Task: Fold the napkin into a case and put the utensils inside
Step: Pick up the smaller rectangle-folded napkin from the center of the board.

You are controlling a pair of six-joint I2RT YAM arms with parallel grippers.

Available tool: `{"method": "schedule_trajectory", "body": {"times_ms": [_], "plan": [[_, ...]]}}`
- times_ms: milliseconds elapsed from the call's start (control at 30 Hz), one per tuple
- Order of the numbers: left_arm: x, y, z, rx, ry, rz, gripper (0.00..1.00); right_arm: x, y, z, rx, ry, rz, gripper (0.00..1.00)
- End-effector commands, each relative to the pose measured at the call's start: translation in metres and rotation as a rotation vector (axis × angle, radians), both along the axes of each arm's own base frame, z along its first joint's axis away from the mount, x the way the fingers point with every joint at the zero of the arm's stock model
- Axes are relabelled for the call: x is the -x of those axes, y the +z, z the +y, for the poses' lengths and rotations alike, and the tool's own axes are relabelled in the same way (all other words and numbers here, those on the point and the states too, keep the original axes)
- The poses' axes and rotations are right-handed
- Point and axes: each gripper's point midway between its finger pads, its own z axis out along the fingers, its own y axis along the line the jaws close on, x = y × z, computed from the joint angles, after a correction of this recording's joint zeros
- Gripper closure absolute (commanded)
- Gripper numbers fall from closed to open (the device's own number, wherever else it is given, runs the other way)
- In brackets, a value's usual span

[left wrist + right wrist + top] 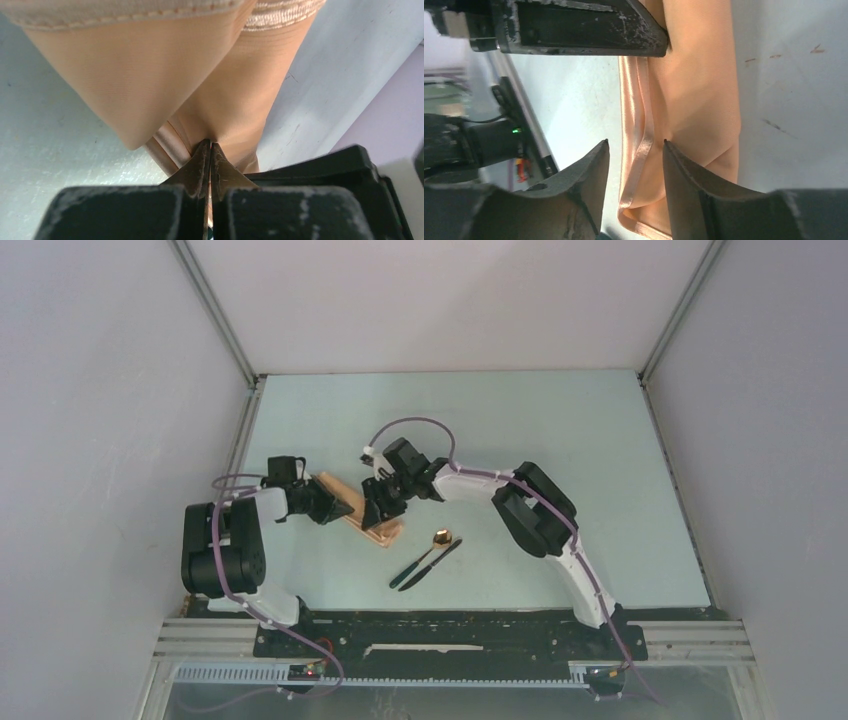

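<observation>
While the left gripper (210, 146) pinches the folded napkin (150, 75) with its jaws fully closed on the cloth, the right gripper (635, 147) hangs low over the same strip, its fingers (591, 167) parted about halfway and nothing clamped between them. From above, the napkin is a narrow peach strip lying slantwise on the pale table (560, 440) between the two arms, the left gripper at its middle and the right gripper over its near end. In the right wrist view, the shiny hemmed edge of the cloth runs straight through the gap between the fingertips; whether either one touches it, I cannot tell. The utensils (428, 562), a gold-bowled spoon (438, 540) and a dark knife (445, 554), lie side by side just right of the strip, apart from it and from both grippers. To do this step well, I judge the left pinch should anchor the layers while the right fingers settle squarely over the hem and take only the top layer
</observation>
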Motion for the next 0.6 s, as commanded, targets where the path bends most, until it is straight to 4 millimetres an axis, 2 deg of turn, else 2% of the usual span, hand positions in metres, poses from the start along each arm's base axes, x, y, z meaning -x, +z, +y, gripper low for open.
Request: {"method": "schedule_trajectory", "body": {"times_ms": [0,100,233,333,433,567], "plan": [[0.001,-0.004,0.010,-0.054,-0.024,0.024,1.00,-0.004,0.043,-0.008,0.142,0.066,-0.375,0.43],[-0.001,0.003,0.009,-0.052,-0.045,0.016,0.99,0.005,0.048,-0.009,0.245,0.137,-0.666,0.33],[-0.002,0.004,0.008,-0.045,-0.054,0.013,0.98,0.011,0.049,0.003,0.311,0.208,-0.921,0.29],[-0.002,0.003,0.008,-0.041,-0.058,0.019,0.99,0.007,0.044,0.014,0.366,0.234,-1.018,0.28],[-0.002,0.001,0.007,-0.042,-0.062,0.024,0.99,0.002,0.033,0.019,0.425,0.247,-1.086,0.27],[-0.002,-0.002,0.007,-0.038,-0.063,0.027,0.99,-0.003,0.033,0.021,0.453,0.243,-1.164,0.27]]}}
